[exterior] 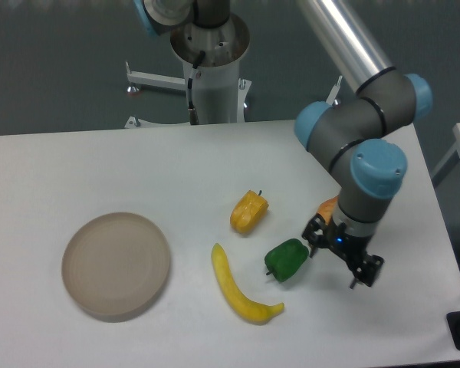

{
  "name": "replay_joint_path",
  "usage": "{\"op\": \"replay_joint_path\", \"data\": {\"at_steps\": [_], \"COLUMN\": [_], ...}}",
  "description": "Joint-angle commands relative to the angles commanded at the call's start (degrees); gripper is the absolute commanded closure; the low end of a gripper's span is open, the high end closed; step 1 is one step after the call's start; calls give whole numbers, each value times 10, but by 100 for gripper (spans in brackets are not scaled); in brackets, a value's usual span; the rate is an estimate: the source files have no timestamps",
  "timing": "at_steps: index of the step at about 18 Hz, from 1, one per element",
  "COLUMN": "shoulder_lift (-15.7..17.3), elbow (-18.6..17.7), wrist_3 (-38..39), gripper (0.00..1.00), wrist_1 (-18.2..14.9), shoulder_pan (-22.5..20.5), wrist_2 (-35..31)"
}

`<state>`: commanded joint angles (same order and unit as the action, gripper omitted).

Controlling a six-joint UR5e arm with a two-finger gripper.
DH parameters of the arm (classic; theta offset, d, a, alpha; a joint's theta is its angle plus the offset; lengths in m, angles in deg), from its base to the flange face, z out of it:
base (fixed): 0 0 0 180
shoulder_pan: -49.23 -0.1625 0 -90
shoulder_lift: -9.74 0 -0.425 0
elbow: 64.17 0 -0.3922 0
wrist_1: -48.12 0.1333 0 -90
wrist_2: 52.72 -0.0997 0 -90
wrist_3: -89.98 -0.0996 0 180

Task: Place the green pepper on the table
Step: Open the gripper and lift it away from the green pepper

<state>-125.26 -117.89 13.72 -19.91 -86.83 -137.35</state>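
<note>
The green pepper [286,260] lies on the white table [100,169], between the banana and the arm. My gripper [341,260] is open and empty, just to the right of the pepper and apart from it, fingers pointing down at the table.
A yellow pepper [248,211] lies up and left of the green one. A yellow banana [239,286] lies to its lower left. An orange pepper [327,207] is mostly hidden behind the arm. A round beige plate [116,264] sits at the left.
</note>
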Motion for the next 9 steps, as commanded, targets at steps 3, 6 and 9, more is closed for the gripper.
{"op": "replay_joint_path", "data": {"at_steps": [3, 6, 9], "shoulder_lift": [-12, -26, -30], "elbow": [20, 33, 36], "wrist_3": [-27, -47, -48], "gripper": [0, 0, 0], "wrist_1": [-1, -2, -1], "shoulder_pan": [-4, -4, -4], "wrist_2": [-17, -33, -33]}}
